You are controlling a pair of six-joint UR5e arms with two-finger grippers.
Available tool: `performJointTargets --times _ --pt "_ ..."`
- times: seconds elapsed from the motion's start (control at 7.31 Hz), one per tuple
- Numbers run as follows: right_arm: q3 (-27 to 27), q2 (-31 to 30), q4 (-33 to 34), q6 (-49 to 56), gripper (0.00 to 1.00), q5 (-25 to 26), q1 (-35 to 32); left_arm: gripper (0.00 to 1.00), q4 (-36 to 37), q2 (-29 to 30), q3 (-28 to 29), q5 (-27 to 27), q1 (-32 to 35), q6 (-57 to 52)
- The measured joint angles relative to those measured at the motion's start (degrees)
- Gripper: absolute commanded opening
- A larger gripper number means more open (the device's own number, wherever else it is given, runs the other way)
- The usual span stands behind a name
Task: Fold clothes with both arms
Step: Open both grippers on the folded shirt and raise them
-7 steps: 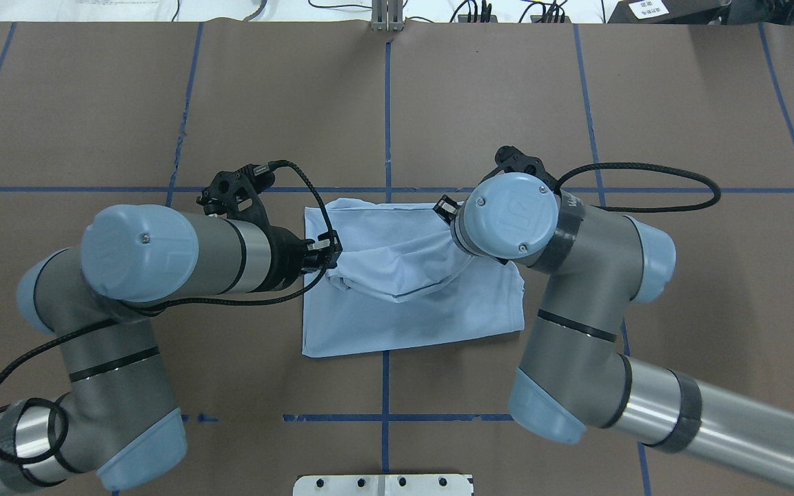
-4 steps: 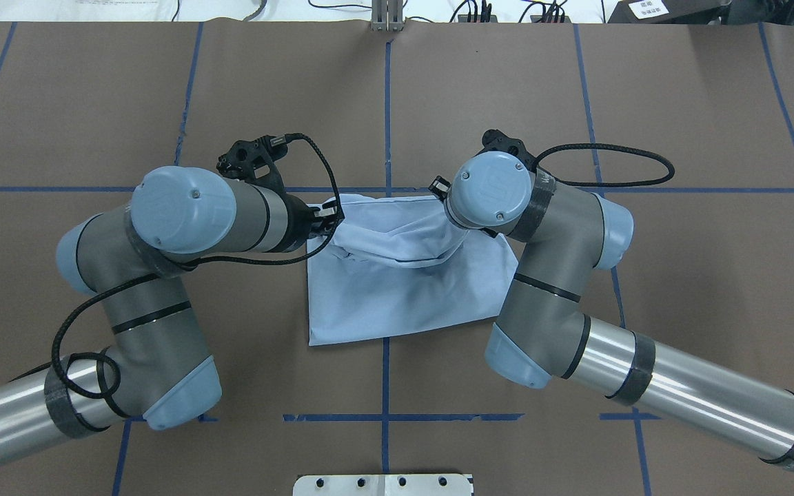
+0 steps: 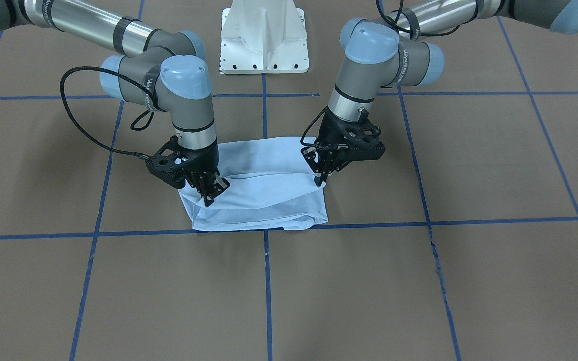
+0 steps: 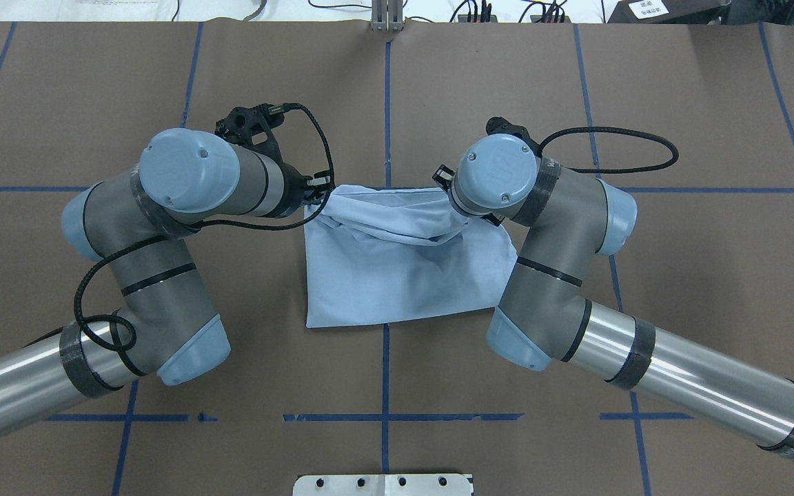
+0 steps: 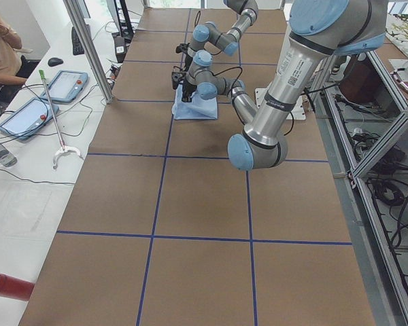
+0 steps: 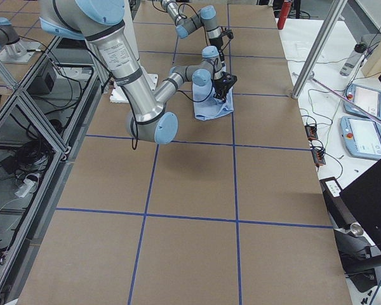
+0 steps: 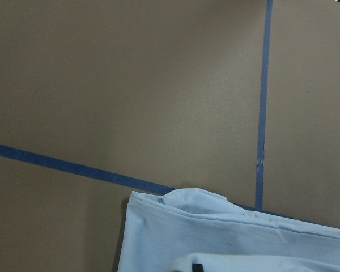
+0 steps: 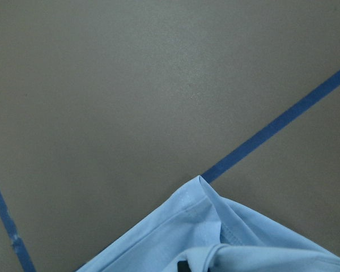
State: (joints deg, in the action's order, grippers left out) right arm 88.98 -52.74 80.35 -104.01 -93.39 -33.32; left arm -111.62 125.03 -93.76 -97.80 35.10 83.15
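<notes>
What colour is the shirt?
The shirt is plain light blue; the overhead view shows it best.

Overhead cam: high behind the pedestal base [image 4: 383, 484], looks forward and down; base at 6 o'clock, T-shirt [image 4: 404, 289] dead centre. Front cam: across the table [image 3: 469, 291], faces back at the base, steep, a bit closer; base at 12. Side cams: one at each table end, far back, looking along it; T-shirt small, near 12 in both. Wrist cams: very close, aimed down; T-shirt edge at 6, tape lines [image 7: 264, 85] above. All six share the T-shirt.
</notes>
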Motion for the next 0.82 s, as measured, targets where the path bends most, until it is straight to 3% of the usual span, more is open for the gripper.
performJointTargets --times 0.55,0.68,0.82 --pt "-1.7 0.1 0.0 1.6 0.00 -0.2 -0.1 0.00 -8.5 2.6 11.4 0.0 0.5 -3.1" --pt "-1.8 0.0 0.0 1.9 0.53 -0.2 -0.2 0.24 -9.0 2.6 11.9 0.0 0.5 -3.4" --pt "-2.0 0.0 0.0 2.3 1.00 -0.2 -0.2 0.98 -9.3 2.6 12.0 0.0 0.6 -3.5"
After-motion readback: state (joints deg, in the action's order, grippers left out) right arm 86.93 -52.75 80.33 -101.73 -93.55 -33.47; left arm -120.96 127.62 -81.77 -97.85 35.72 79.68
